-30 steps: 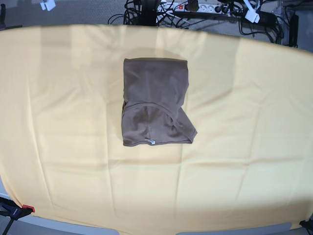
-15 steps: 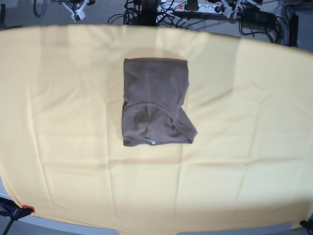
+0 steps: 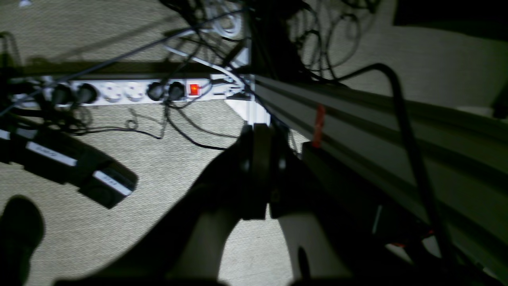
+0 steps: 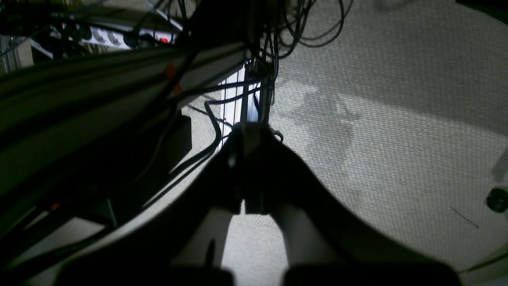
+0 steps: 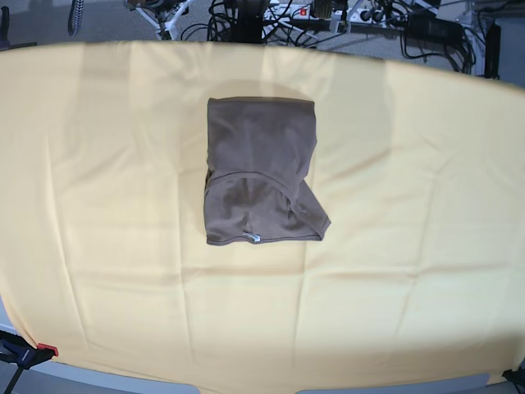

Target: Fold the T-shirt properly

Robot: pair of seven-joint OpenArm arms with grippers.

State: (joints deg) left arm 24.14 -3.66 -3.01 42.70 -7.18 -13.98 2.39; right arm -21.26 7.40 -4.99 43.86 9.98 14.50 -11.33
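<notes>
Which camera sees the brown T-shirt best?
The base view. It shows the whole T-shirt folded up on the yellow cloth, with its little tag near the bottom edge. Both wrist views point at the floor and cables, so they show none of it.

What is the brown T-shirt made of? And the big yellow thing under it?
The folded taupe T-shirt looks like thin, soft matte knit, likely cotton: it drapes limply with small wrinkles. The large yellow cloth looks like smooth woven fabric, showing long creases.
</notes>
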